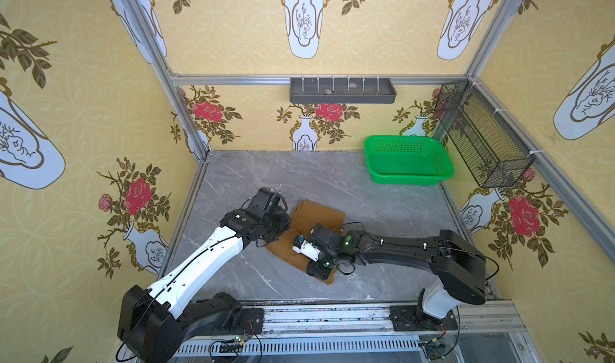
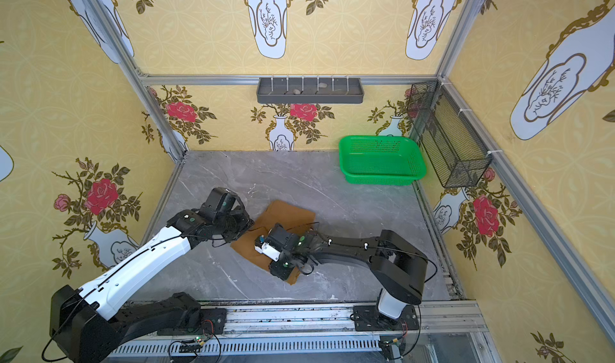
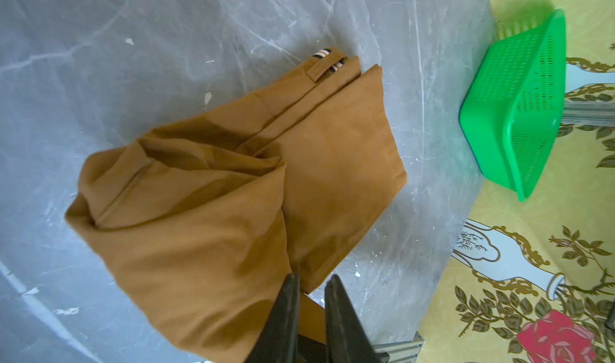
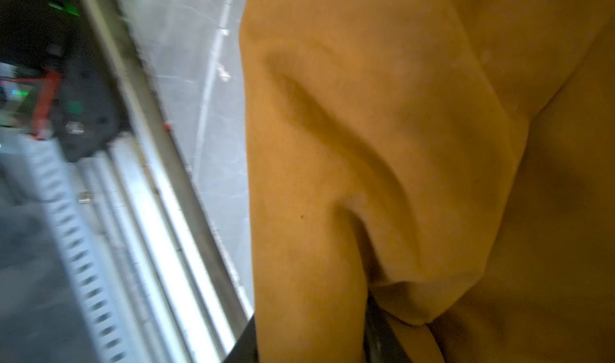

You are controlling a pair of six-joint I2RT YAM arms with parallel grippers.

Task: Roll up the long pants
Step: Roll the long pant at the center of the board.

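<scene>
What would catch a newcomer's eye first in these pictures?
The ochre-brown long pants lie bunched in the middle of the grey table, with the left arm and the right arm reaching onto them. The bright green basket stands empty at the table's far right corner. Yellow wallpaper with red roses covers the walls.

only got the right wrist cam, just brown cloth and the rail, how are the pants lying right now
Observer: The long pants lie folded into a short stack near the table's middle, not yet a tight roll.
Operator: where's the waistband
Observer: At the end farthest from the left gripper; its striped lining peeks out in the left wrist view.
Operator: anything else on the table
Observer: A green basket in the far right corner, apart from the pants.
</scene>
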